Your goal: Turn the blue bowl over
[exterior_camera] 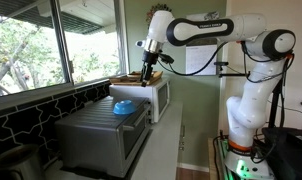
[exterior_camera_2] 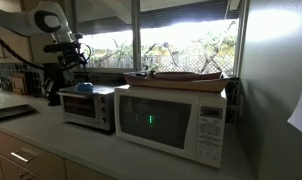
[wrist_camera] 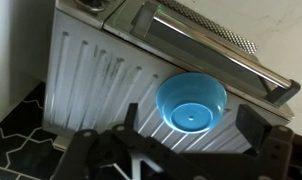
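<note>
Blue bowl point(wrist_camera: 192, 102) rests on top of grey toaster oven point(exterior_camera: 96, 130), beside microwave point(exterior_camera_2: 171, 118) on bench point(exterior_camera_2: 61, 140). End effector point(exterior_camera: 146, 79) hovers above bowl, clear of it, fingers spread wide, empty.

We see the white arm point(exterior_camera: 206, 28) reach across from its base at the right, its gripper point(exterior_camera: 146, 76) pointing down over the grey oven beside the window point(exterior_camera: 31, 40). The blue bowl point(exterior_camera: 123, 108) sits on top of the grey oven point(exterior_camera: 96, 138), towards the microwave (too small here for us to tell which way up), below the gripper and apart from it.
</note>
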